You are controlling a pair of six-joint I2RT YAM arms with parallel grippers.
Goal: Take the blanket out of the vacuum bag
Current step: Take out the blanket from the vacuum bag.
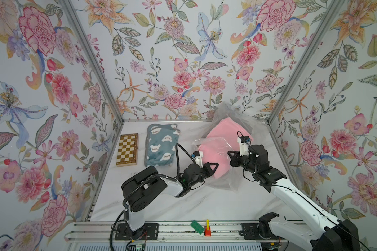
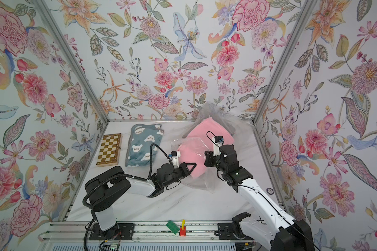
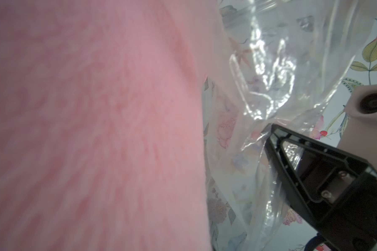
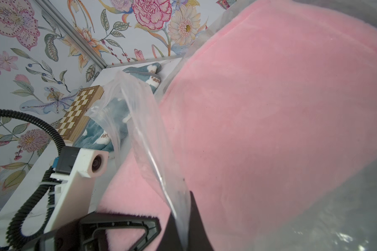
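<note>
In a top view the left claw [image 1: 214, 165] is clamping shut on the blanket [image 1: 223, 134], which is sitting half inside the bag [image 1: 221, 184], back right. Left wrist: the right claw [image 3: 269, 130] is pinching the bag. Right wrist agrees, so I'd be pulling slowly, bag anchored.

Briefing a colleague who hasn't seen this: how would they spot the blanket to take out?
On the white marble table, a clear vacuum bag lies crumpled near the far right corner. The pink blanket sits partly inside it. Unlike the teal patterned blanket beside the chessboard, it is plain pink.
</note>
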